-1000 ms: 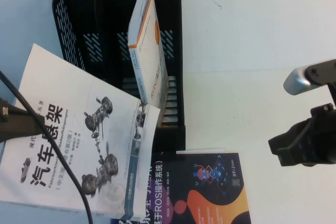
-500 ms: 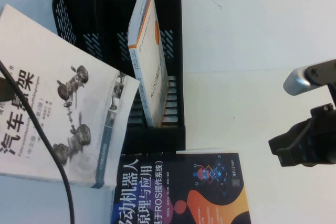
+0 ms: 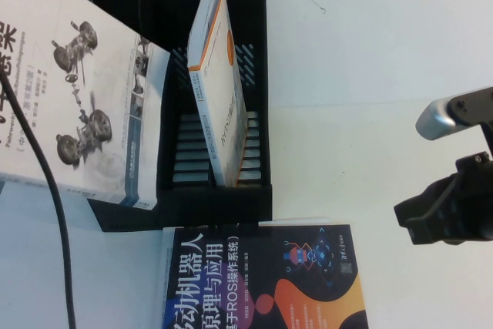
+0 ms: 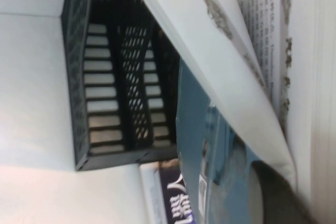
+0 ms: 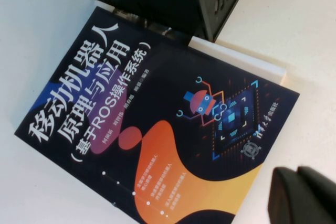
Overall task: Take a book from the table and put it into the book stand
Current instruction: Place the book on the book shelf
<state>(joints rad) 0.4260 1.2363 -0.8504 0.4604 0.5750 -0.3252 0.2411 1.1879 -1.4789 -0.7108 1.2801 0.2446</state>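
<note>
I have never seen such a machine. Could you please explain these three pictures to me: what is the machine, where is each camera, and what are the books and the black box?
This is a robot with two arms, each ending in a gripper. The high view looks down at the table from the robot's side. The other two views come from cameras on the wrists.

The black box is a book stand with upright slots. A white book with orange edging already stands in it. A black book with orange shapes lies flat on the table in front of it.

The left arm carries the large pale book above the stand's left side. The left gripper itself is not in the high view; its wrist view shows the lifted book's cover and teal back close up. The right gripper waits at the right, apart from everything.
</note>
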